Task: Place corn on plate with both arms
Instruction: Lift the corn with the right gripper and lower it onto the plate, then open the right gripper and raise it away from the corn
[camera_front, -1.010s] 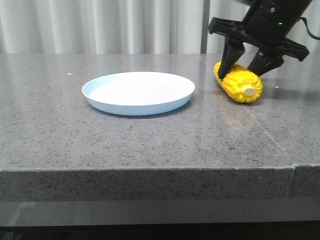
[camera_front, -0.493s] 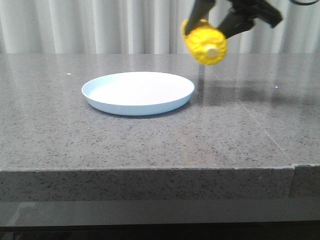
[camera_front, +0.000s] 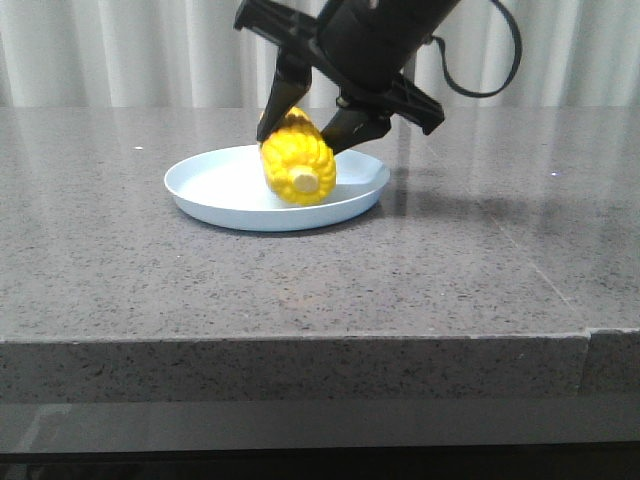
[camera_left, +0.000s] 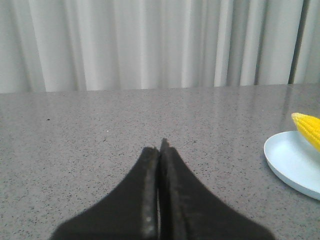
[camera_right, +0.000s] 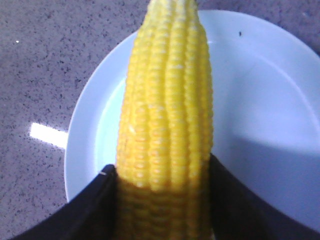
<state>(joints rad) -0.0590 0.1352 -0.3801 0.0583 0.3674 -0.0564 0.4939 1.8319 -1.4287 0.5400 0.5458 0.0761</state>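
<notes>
Corn (camera_front: 297, 165) sits low over plate (camera_front: 210, 208), stub end toward camera, long axis front-to-back, pinched across its width by R gripper (camera_front: 305, 125) jaws. L gripper (camera_left: 160, 150) jaws pressed together, well above surface (camera_front: 300, 290). Next: lower, release.

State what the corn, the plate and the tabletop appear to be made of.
Corn: probably moulded plastic; uniform, slightly glossy yellow kernels, pale stub end.
Plate: looks like smooth plastic or melamine, pale blue, soft sheen; cannot tell which.
Tabletop: grey speckled stone, granite or a composite lookalike, polished enough to reflect.
</notes>
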